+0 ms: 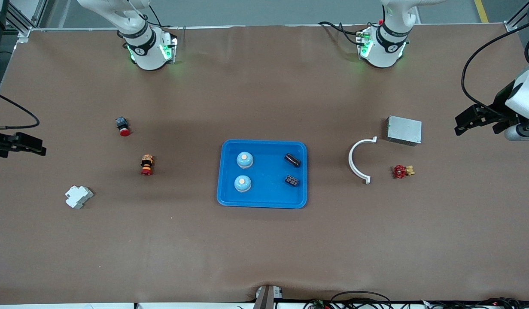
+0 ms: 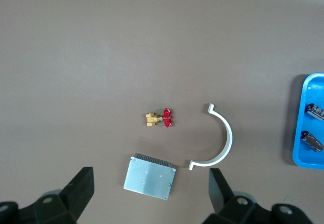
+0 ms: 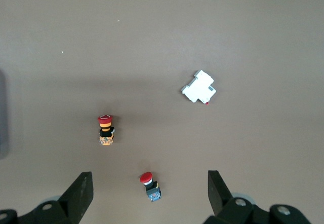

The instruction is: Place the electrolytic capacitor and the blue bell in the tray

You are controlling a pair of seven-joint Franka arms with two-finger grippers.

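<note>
Bright-blue tray (image 1: 230, 197), pale-blue bells (image 1: 244, 160)

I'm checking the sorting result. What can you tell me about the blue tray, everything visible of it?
The blue tray is a shallow, glossy, plastic-looking rectangle with rounded corners and a raised rim. It lies flat on the brown table near its middle. Inside are two blue bells toward the right arm's end and two dark capacitors toward the left arm's end. Nothing else touches it.
</note>
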